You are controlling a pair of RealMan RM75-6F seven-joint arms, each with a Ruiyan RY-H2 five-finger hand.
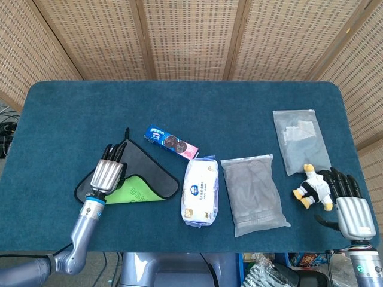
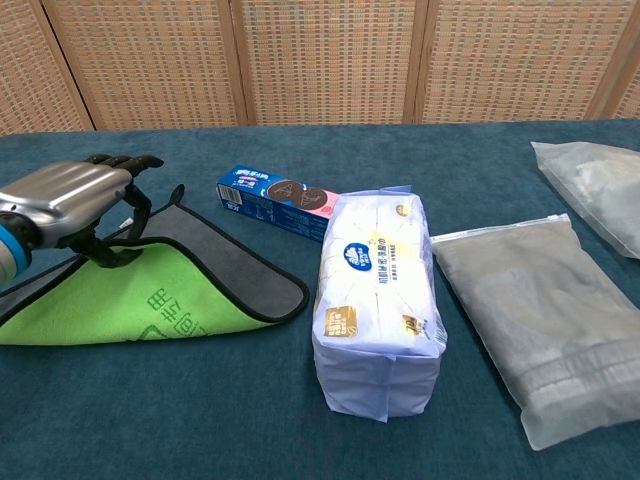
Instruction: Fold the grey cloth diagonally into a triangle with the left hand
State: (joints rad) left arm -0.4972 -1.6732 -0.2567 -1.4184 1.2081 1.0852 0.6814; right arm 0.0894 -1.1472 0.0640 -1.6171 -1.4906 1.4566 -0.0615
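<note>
The grey cloth (image 1: 154, 174) (image 2: 232, 262) lies at the table's front left, its near corner lifted and turned over so the green underside (image 1: 134, 192) (image 2: 130, 305) faces up. My left hand (image 1: 108, 172) (image 2: 72, 198) pinches that lifted corner between thumb and fingers above the middle of the cloth, reaching toward its far corner by the small loop. My right hand (image 1: 349, 206) rests at the front right with fingers apart, holding nothing. It does not show in the chest view.
A blue cookie box (image 1: 172, 142) (image 2: 278, 197) lies just beyond the cloth. A white tissue pack (image 1: 200, 191) (image 2: 378, 300) stands right of it, then a grey bagged garment (image 1: 254, 194) (image 2: 530, 320), a clear bag (image 1: 299, 140) and a small plush toy (image 1: 314, 188) beside my right hand.
</note>
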